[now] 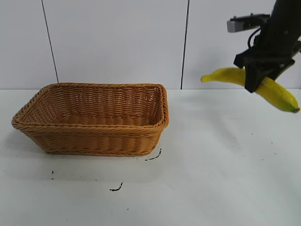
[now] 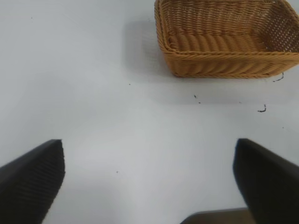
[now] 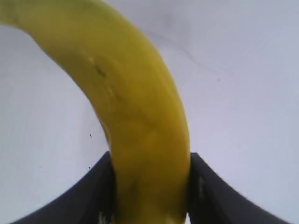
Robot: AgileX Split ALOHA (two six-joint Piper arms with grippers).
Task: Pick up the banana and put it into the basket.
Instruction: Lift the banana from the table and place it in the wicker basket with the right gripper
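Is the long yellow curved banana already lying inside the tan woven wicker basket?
No: the long yellow curved banana hangs in the right end effector, well clear of the tan woven wicker basket.

Exterior cam: roughly level w/ the table [image 1: 225,179], facing the arms and the white back wall [image 1: 117,42]; mid distance. It takes in the basket [image 1: 94,117] at left and the right gripper [image 1: 263,75] at upper right, holding the banana [image 1: 277,94] off the table.

Left wrist cam: looks down and fwd over bare table twd the basket [image 2: 224,42], from fairly far off; its own spread fingers [image 2: 32,182] frame the near edge. Shares basket + black table marks [image 2: 262,109] w/ the exterior view.

Right wrist cam: v. close, banana [image 3: 140,121] fills most of the frame between the fingers [image 3: 84,196], table behind. Shares the banana w/ the exterior view.
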